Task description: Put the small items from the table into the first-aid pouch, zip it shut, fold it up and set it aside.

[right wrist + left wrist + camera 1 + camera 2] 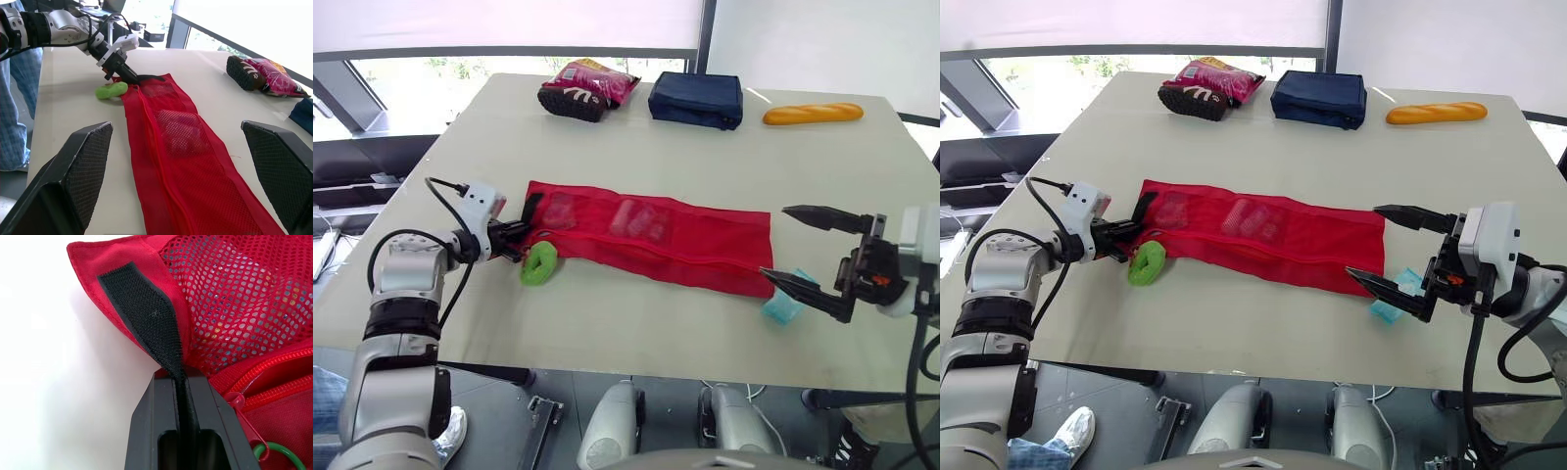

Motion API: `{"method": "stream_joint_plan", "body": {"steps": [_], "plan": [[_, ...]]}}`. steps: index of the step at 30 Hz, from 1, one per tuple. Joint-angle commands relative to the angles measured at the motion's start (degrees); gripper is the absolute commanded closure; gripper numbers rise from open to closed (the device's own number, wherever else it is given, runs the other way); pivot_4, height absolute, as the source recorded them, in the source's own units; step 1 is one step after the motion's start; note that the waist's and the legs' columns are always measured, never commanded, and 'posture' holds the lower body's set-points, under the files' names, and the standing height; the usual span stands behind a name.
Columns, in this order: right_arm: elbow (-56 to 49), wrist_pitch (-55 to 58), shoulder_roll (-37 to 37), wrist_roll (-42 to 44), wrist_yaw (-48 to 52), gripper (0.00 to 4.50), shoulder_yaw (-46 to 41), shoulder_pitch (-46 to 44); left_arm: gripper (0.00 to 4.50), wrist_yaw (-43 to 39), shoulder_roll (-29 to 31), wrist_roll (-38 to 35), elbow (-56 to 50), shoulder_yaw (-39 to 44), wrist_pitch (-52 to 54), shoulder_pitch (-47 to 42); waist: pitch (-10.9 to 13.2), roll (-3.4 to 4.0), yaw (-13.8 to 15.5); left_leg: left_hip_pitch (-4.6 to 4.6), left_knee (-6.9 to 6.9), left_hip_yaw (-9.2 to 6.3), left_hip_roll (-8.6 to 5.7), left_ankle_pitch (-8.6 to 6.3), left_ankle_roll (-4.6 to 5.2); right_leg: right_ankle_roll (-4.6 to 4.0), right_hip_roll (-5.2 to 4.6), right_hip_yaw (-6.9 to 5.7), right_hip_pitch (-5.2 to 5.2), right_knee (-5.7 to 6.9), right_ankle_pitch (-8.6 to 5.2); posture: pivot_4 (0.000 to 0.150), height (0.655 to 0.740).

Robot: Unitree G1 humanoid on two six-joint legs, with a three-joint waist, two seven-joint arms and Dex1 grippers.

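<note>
Head camera: a long red mesh pouch (646, 240) lies flat and unrolled across the middle of the table (636, 323). The left gripper (517, 235) is at the pouch's left end, pinching a black strap (532, 208) there. A green item (539, 263) lies touching the pouch's near edge, just beside that end. Pale packets (641, 220) show through the mesh near the pouch's middle. At the pouch's right end, the right gripper (808, 250) hovers with its fingers spread wide, holding nothing. A light blue item (783, 305) sits just off the pouch's near right corner, under the lower finger. Well beyond the pouch's far edge lie a pink snack bag (597, 78), a navy case (696, 98) and a bread loaf (813, 114).

Left wrist camera: the two black fingers (146, 416) are pressed together on the strap, which rises from the pouch's red corner. The pouch's zip (274, 372) runs just beside the grip, and a green loop (276, 450) lies under it.

Right wrist camera: the two mesh-faced fingers (85, 161) stand well apart on either side of the pouch, which stretches away to the left gripper and the green item at its far end.
</note>
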Motion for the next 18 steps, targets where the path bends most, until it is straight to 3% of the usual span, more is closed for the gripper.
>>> {"method": "stream_joint_plan", "body": {"steps": [1, 7, 8, 13, 16, 18], "plan": [[-3.1, -0.8, 0.7, 0.4, -1.5, 0.00, -3.2, 2.0, 3.13, -4.4, 3.2, -1.1, -0.5, 0.6, 3.6, 1.7, 0.0, -0.03, -0.4, 0.00, 0.00, 0.00, 0.02, 0.00, 0.00, 0.02, 0.01, 0.00, 0.00, 0.00, -0.01, 0.150, 0.7164], [-3.9, -0.6, 1.1, 1.5, -2.3, 0.00, -6.4, 4.9, 0.30, -11.5, 9.2, -1.8, -0.7, 1.7, 1.0, 3.3, 0.0, -0.06, -0.9, 0.01, -0.03, 0.15, 0.09, 0.00, 0.00, 0.12, 0.01, 0.06, -0.08, -0.01, -0.07, 0.150, 0.7164], [-3.9, -0.6, 1.1, 1.6, -2.1, 0.00, -7.4, 5.9, 0.06, -13.8, 10.6, -1.9, -0.5, 1.5, 0.4, 3.0, 0.0, -0.07, -0.8, 0.00, -0.04, 0.14, 0.09, 0.00, 0.00, 0.12, 0.01, 0.06, -0.09, -0.01, -0.08, 0.150, 0.7164], [-3.8, -0.8, 1.1, 1.6, -1.3, 0.00, -10.6, 9.6, 0.06, -23.6, 13.0, -3.4, -1.3, 1.0, -5.1, 0.6, 0.1, -0.21, -0.3, -0.09, -0.04, 0.12, 0.08, -0.01, 0.00, 0.11, -0.02, 0.02, -0.08, -0.15, -0.08, 0.150, 0.7164], [-3.7, -1.2, 1.4, 0.9, -0.8, 0.00, -12.3, 11.9, 0.06, -29.2, 10.1, -8.0, -9.8, 0.2, -3.6, -2.6, 0.1, -0.23, 0.3, -0.14, -0.04, 0.10, 0.08, -0.01, 0.01, 0.11, -0.03, -0.01, -0.07, -0.25, -0.08, 0.150, 0.7164], [-4.0, -1.2, 1.7, 1.0, -1.2, 0.00, -13.0, 12.7, 0.06, -29.1, 7.6, -6.8, -13.3, -2.5, -5.1, -4.5, 0.1, -0.23, 0.7, -0.17, -0.03, 0.08, 0.08, -0.01, 0.01, 0.07, -0.02, -0.03, -0.05, -0.33, -0.04, 0.150, 0.7164]]}}
